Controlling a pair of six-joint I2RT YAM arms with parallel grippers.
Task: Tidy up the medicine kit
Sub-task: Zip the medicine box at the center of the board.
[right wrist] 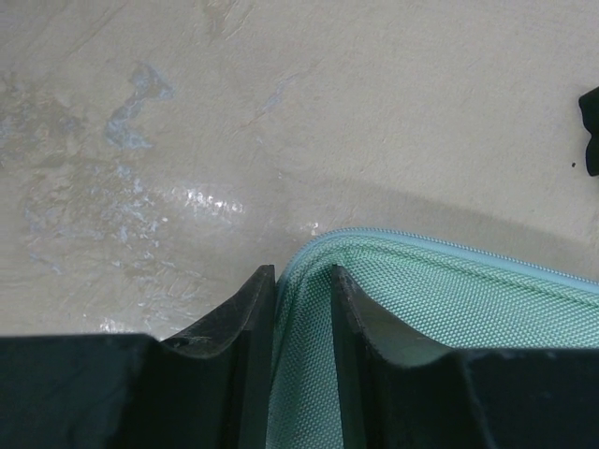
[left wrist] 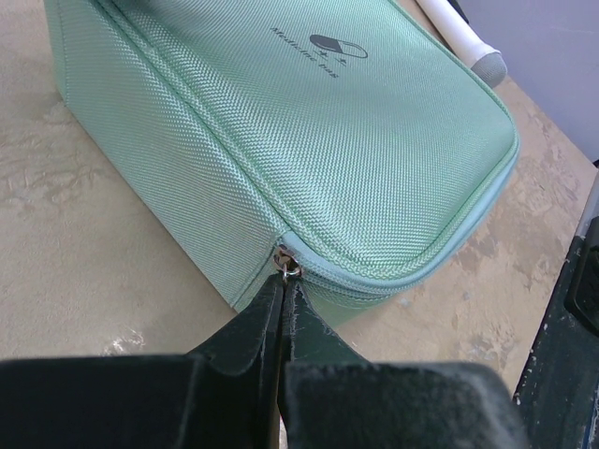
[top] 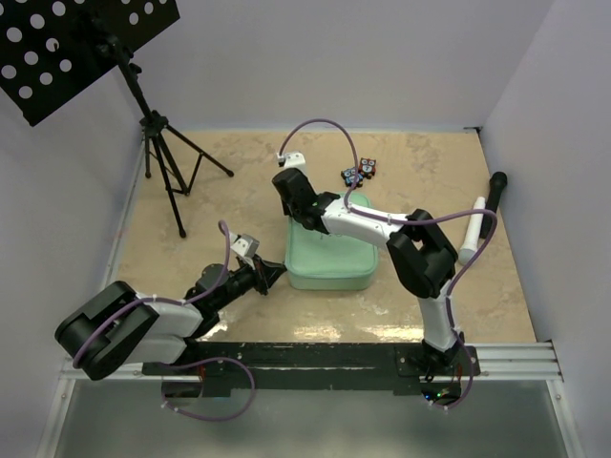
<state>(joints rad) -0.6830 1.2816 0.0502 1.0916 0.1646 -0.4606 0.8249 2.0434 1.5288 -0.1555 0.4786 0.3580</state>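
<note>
The medicine kit (top: 325,264) lies closed, contents hidden.

One overhead, two wrist close-ups
Top looks down from behind; both wrist cameras hug the mint-green woven zip case (top: 329,262), neighbouring corners

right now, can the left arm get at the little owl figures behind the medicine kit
Probably not. The left gripper is shut on the zip pull at the medicine kit's near left corner, and the kit and the right arm lie between it and the little owl figures.
</note>
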